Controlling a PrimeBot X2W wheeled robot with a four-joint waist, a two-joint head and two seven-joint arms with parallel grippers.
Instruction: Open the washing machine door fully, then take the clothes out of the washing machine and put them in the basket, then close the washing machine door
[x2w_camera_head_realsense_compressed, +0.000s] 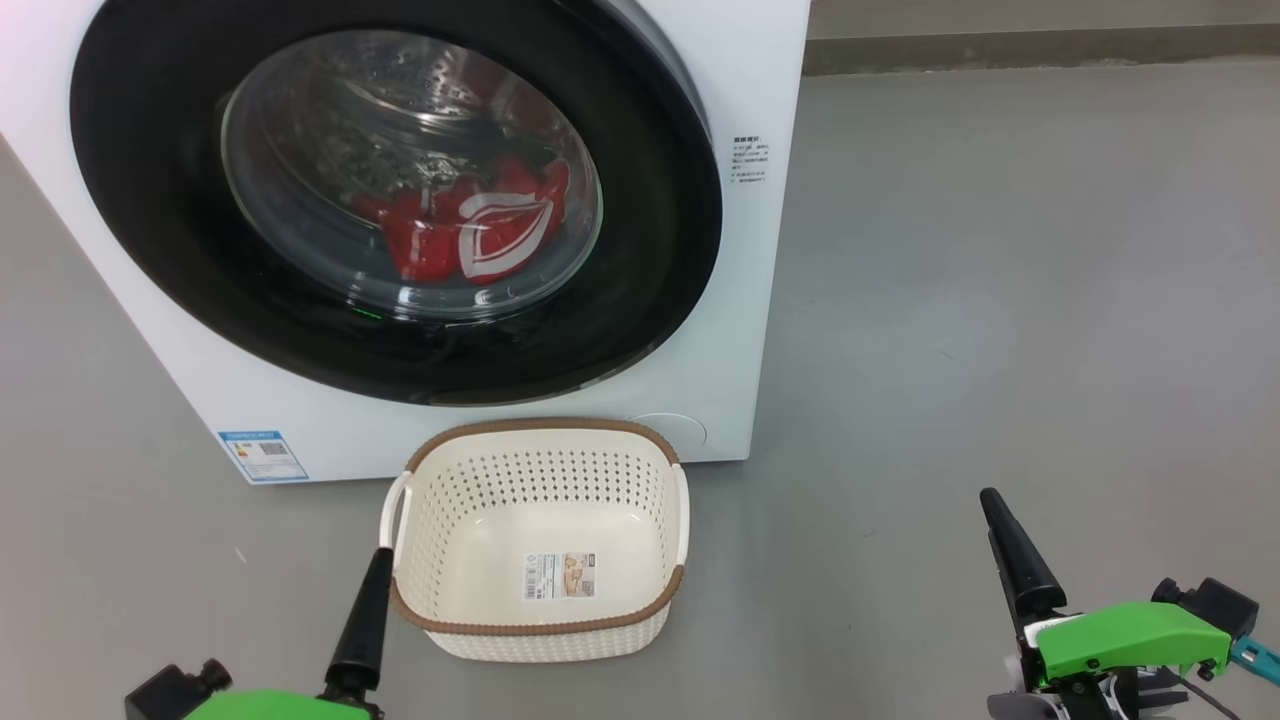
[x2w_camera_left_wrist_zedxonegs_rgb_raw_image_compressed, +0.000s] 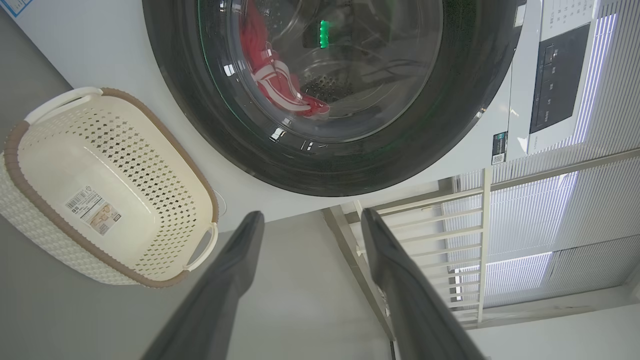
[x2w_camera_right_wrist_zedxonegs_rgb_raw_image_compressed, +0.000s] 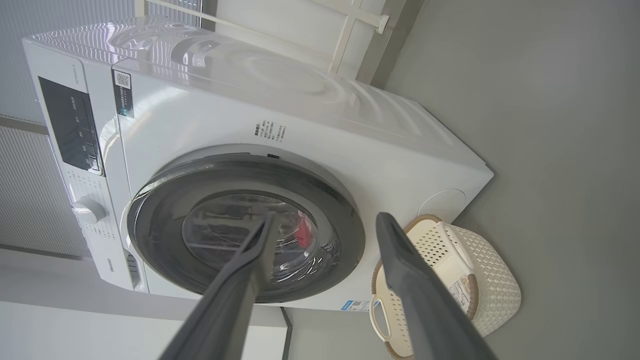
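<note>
1. The left end effector (x2w_camera_left_wrist_zedxonegs_rgb_raw_image_compressed: 311, 215) has its two fingers spread apart with nothing between them. In the head view one dark finger (x2w_camera_head_realsense_compressed: 372, 590) rises just beside the basket's near left corner.
2. The right end effector (x2w_camera_right_wrist_zedxonegs_rgb_raw_image_compressed: 326, 217) is likewise spread and empty. It hangs over bare floor (x2w_camera_head_realsense_compressed: 1000, 300), well to the right of basket and washer.
3. The basket (x2w_camera_head_realsense_compressed: 540, 428) stands on the floor between the two arms. Its far rim sits close against the lower front edge of the washing machine (x2w_camera_head_realsense_compressed: 740, 330), and a paper label lies inside it.
4. The door (x2w_camera_head_realsense_compressed: 660, 250) is closed flat against the machine's front, its black rim reaching almost to the right edge of the cabinet.
5. The red clothes (x2w_camera_head_realsense_compressed: 470, 225) lie inside the drum, behind the glass.
6. Wide open grey floor runs right of the machine.
</note>
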